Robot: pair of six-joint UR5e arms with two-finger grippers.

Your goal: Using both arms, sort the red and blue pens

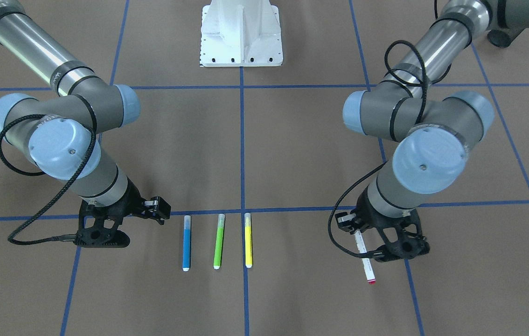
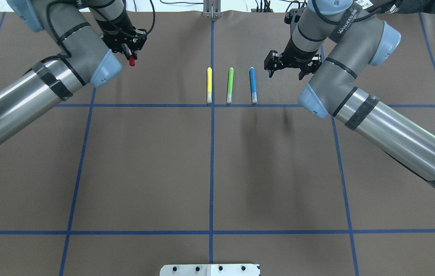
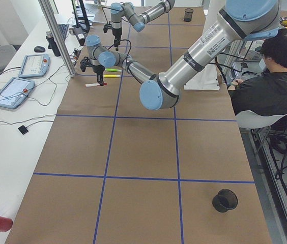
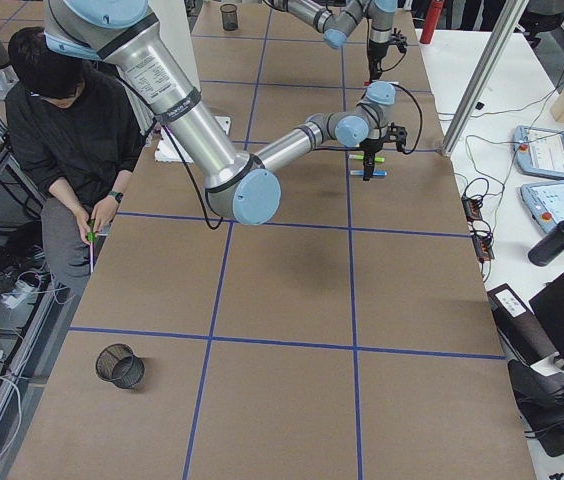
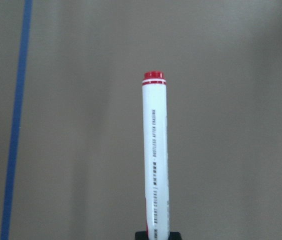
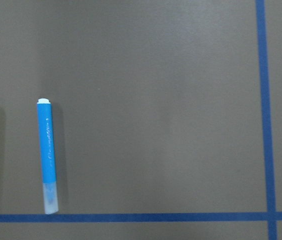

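Red pen [image 1: 366,261] clamped in left end effector [image 1: 356,229]; blue pen [image 1: 186,242] lies apart

Green marker [image 1: 219,241] beside yellow marker [image 1: 248,240]

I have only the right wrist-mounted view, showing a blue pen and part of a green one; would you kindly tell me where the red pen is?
Observer: The white-barrelled pen with the red cap is gripped in the left pincer, away from the row.
Operator: Thank you. Is my right pincer holding anything?
Observer: No, the right pincer is open and empty, beside the blue-barrelled pen with the clear cap.
Operator: Is anything lying beyond the green one?
Observer: Yes, a slim yellow marker lies parallel on the far side of the slim green marker.
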